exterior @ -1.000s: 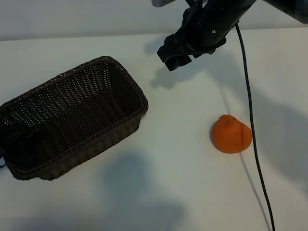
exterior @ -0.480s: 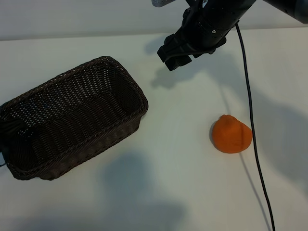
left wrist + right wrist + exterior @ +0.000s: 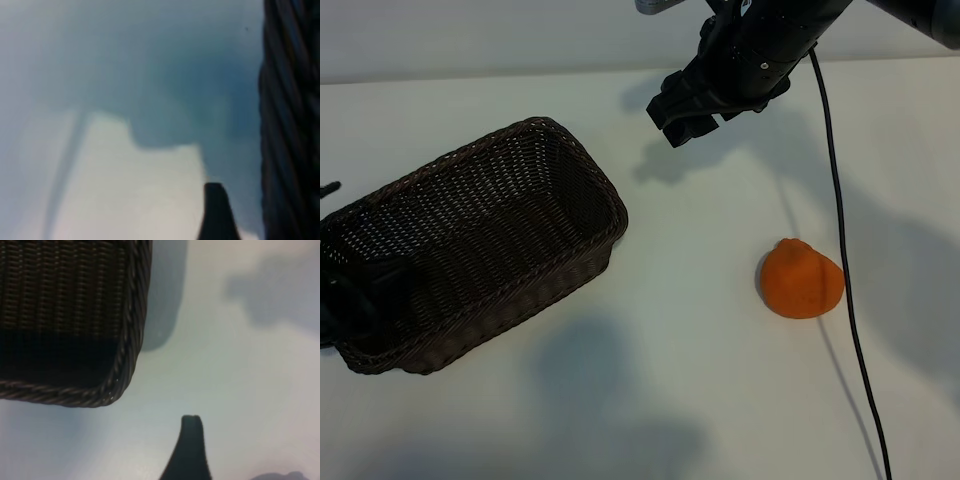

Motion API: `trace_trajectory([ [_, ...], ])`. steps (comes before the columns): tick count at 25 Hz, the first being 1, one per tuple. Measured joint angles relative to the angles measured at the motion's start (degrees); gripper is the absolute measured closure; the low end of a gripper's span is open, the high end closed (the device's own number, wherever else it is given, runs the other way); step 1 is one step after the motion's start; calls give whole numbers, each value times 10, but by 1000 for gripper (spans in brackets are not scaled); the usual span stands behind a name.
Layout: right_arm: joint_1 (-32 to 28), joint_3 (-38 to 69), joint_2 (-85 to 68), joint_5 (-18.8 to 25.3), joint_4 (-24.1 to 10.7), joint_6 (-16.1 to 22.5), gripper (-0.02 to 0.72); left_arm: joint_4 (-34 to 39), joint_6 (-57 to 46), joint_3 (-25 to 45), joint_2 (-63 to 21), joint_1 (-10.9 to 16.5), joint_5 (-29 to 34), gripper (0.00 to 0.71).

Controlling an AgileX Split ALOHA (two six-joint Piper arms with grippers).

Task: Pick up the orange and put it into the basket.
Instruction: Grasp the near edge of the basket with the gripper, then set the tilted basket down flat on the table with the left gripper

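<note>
The orange (image 3: 801,280) lies on the white table at the right, untouched. The dark brown wicker basket (image 3: 582,160) stands at the left, with nothing showing inside it. My right gripper (image 3: 677,118) hangs open above the far side of the table, between basket and orange, holding nothing. In the right wrist view one of its fingertips (image 3: 191,429) shows near a basket corner (image 3: 120,385). My left gripper (image 3: 342,295) is at the basket's left end, partly out of frame. One dark fingertip (image 3: 215,205) shows beside the basket wall (image 3: 292,120), its jaws apart.
A black cable (image 3: 842,260) runs from the right arm down across the table, just right of the orange. White table (image 3: 680,350) stretches between basket and orange and along the front.
Dark parts of my left gripper have come into view at the basket's left end. The right arm, orange and basket have not moved.
</note>
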Motion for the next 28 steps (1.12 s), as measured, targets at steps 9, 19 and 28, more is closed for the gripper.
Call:
trace_trajectory([
  [9, 0, 0, 0, 4, 0, 0, 132, -25, 16, 0, 5, 0, -56, 543],
  [19, 0, 0, 0, 4, 0, 1, 166, -73, 81, 0, -9, 0, -70, 546],
  [28, 0, 0, 0, 4, 0, 4, 168, -261, 314, 0, -13, 5, -70, 555],
])
